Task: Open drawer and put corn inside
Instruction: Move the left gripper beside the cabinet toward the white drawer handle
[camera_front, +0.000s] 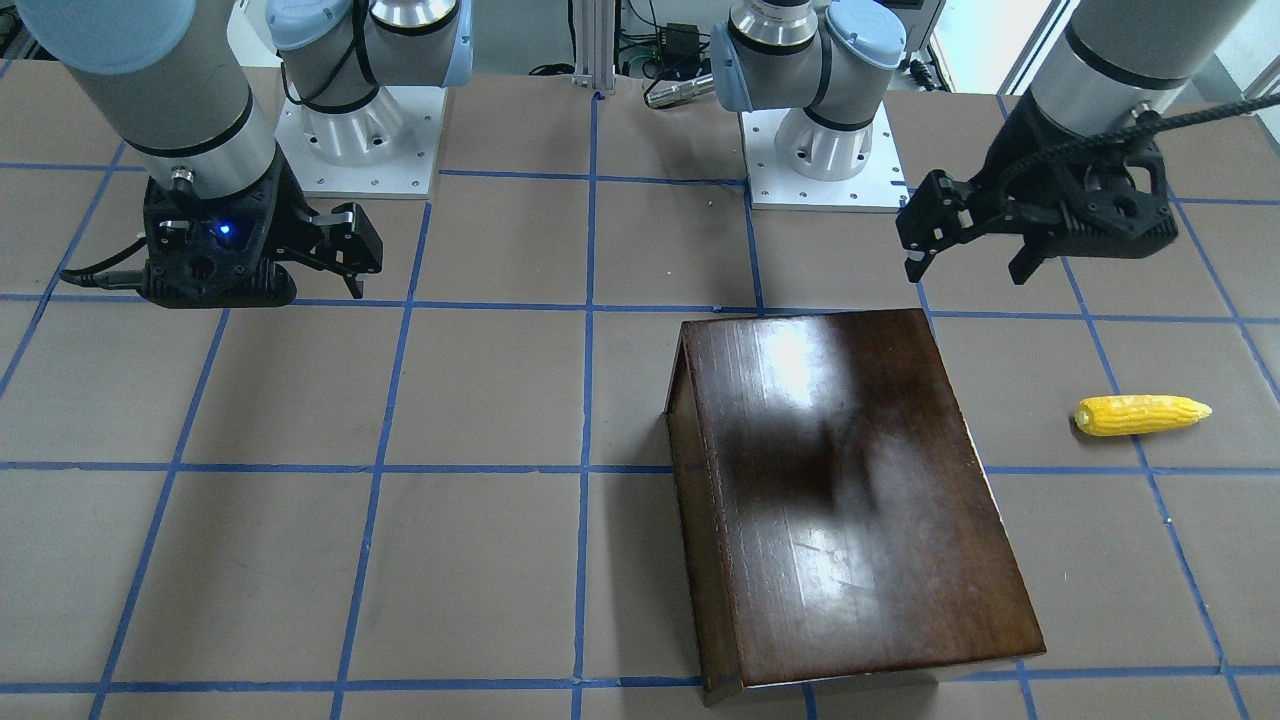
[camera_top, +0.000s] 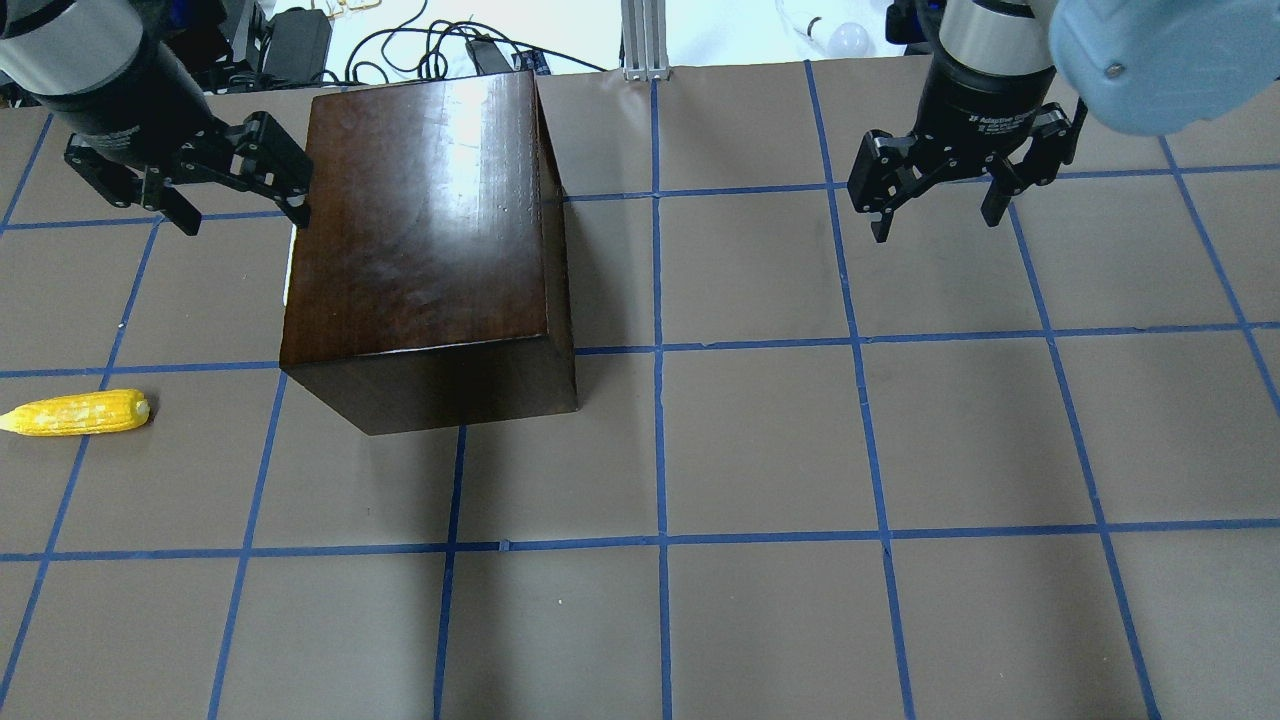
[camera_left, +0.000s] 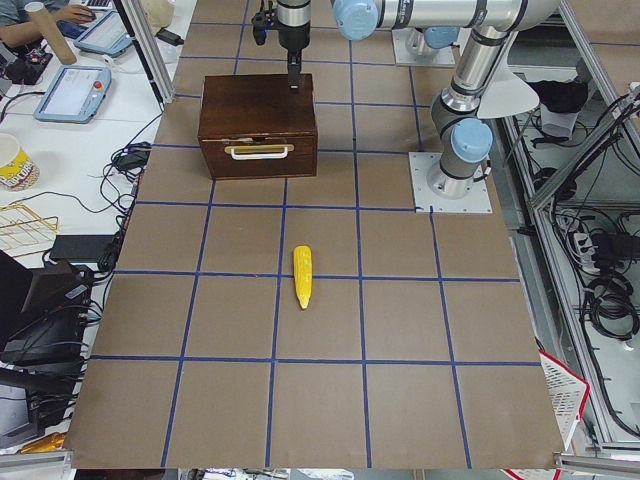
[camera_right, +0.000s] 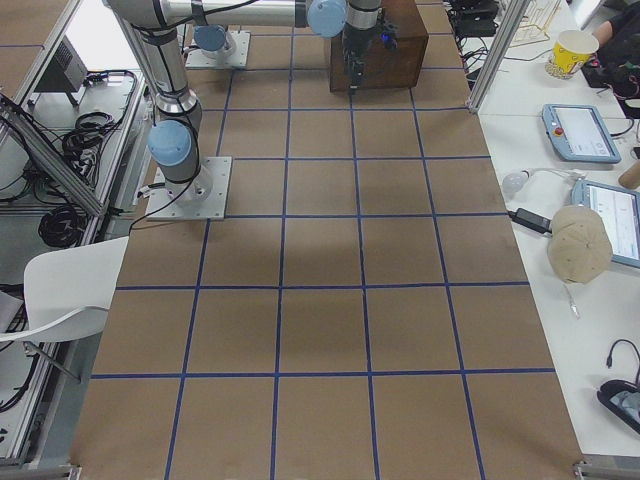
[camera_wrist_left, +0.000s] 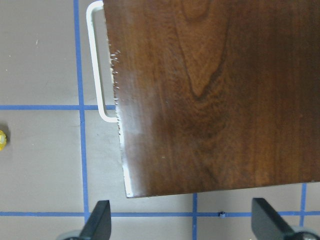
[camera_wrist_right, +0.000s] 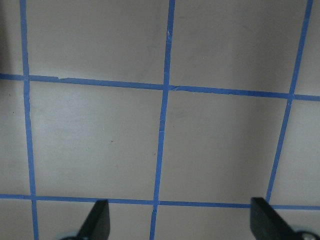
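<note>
The glossy dark-brown box (camera_top: 425, 230) stands on the table's left half and also shows in the front view (camera_front: 850, 490). Its drawer (camera_left: 259, 152) is shut; the front panel with a white handle (camera_wrist_left: 97, 65) faces the robot's left. The yellow corn (camera_top: 78, 413) lies on the table left of the box, apart from it, seen too in the front view (camera_front: 1140, 414). My left gripper (camera_top: 243, 215) is open and empty, hovering by the box's far left corner above the handle side. My right gripper (camera_top: 936, 225) is open and empty over bare table at the far right.
The table is brown paper with a blue tape grid (camera_top: 660, 345). The two arm bases (camera_front: 360, 130) (camera_front: 825, 140) stand at the robot's edge. Cables and an aluminium post (camera_top: 645, 40) lie beyond the far edge.
</note>
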